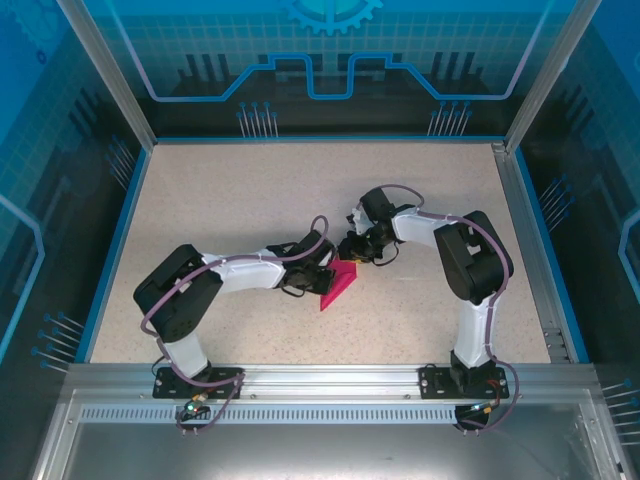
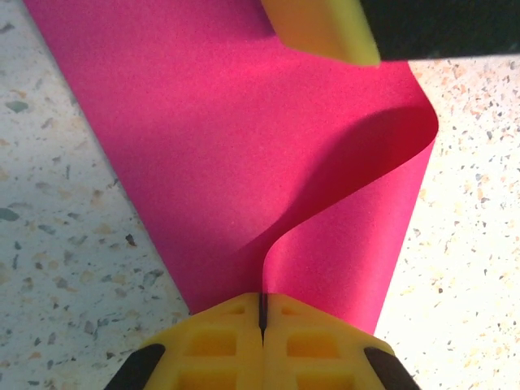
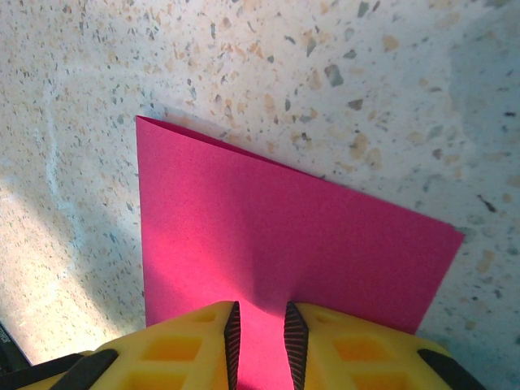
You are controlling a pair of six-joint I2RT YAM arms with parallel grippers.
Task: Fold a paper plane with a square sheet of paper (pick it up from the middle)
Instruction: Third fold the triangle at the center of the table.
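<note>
- Folding looks about half done: the paper plane (image 1: 336, 288) lies near the middle of the worktop (image 1: 250, 190), between the two arms. It reads more as a doubled magenta sheet with one pointed end than as a finished dart.
- The left pincer (image 1: 318, 277) is clenched on the paper's near edge. In the left wrist view its yellow fingertips (image 2: 219, 333) meet, with the sheet pinched in the seam between them. From there one flap rises in a soft curl, standing off the layer that lies flat.
- The right pincer (image 1: 352, 252) faces it from the opposite side. In the right wrist view its pads (image 3: 231, 333) stand a little apart, with paper showing in the gap. I read it as released, resting on or just above the sheet rather than gripping it. One of its fingers (image 2: 325, 28) shows over the far part of the paper in the left wrist view.
- That end of the paper shows a sharp corner and a straight edge lying flat on the speckled surface.
- The step in hand seems to be turning the lifted flap over to make a wing crease.
- The next move probably needs the right pincer to pin the flat layer. The left pincer would carry its edge across, square to the existing fold, and the crease would then be pressed down. If the lower layer slides, the fold will go skew.
</note>
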